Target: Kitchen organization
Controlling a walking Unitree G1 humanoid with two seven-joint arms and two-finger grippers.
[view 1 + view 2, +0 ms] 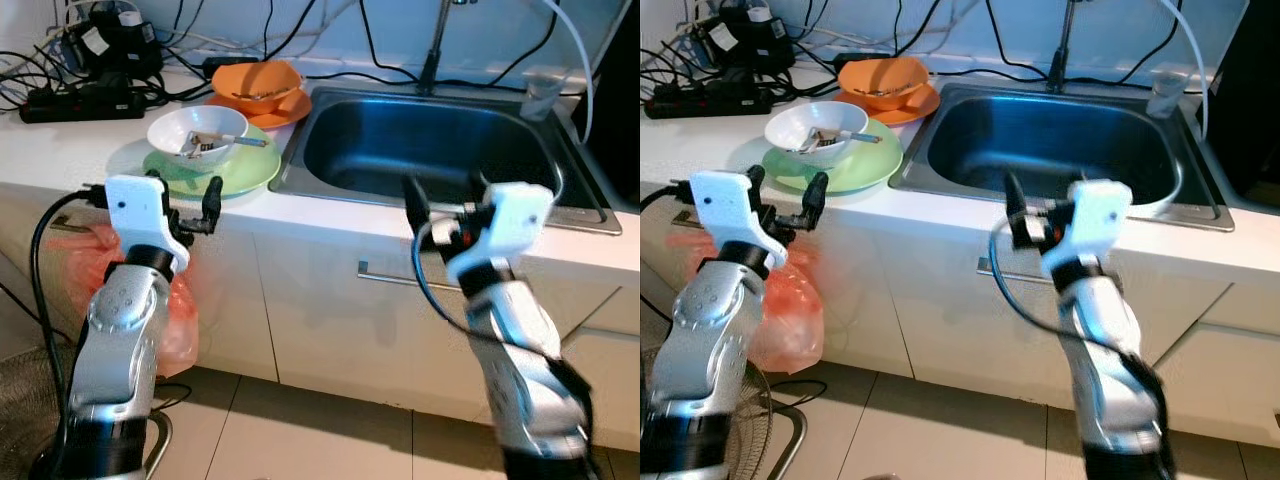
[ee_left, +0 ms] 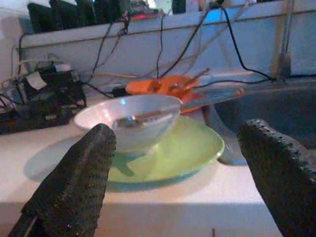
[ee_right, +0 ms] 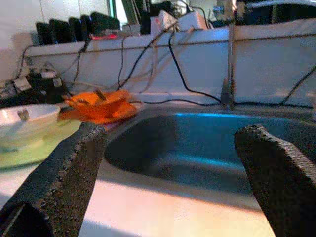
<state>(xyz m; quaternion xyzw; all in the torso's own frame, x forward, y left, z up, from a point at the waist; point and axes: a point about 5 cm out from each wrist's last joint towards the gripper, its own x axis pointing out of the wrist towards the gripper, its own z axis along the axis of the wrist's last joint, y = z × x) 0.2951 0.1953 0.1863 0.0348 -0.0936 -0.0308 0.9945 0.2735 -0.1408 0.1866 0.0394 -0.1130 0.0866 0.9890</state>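
Observation:
A white bowl [image 1: 197, 135] with cutlery in it sits on a green plate [image 1: 240, 172] near the counter's front edge. Behind it an orange bowl [image 1: 258, 82] rests on an orange plate [image 1: 285, 108], with utensils inside. To the right lies the steel sink [image 1: 430, 150]. My left gripper [image 1: 182, 190] hovers open at the counter's edge, just in front of the green plate [image 2: 182, 153] and white bowl [image 2: 128, 116], holding nothing. My right gripper [image 1: 445, 197] stands open and empty at the sink's front rim, facing the basin [image 3: 197, 148].
Black power strips and tangled cables [image 1: 85, 100] crowd the back left of the counter. A faucet [image 1: 435, 50] and a clear cup [image 1: 540, 95] stand behind the sink. An orange plastic bag [image 1: 175, 300] hangs below the counter, and a drawer handle [image 1: 385, 275] runs beneath the sink.

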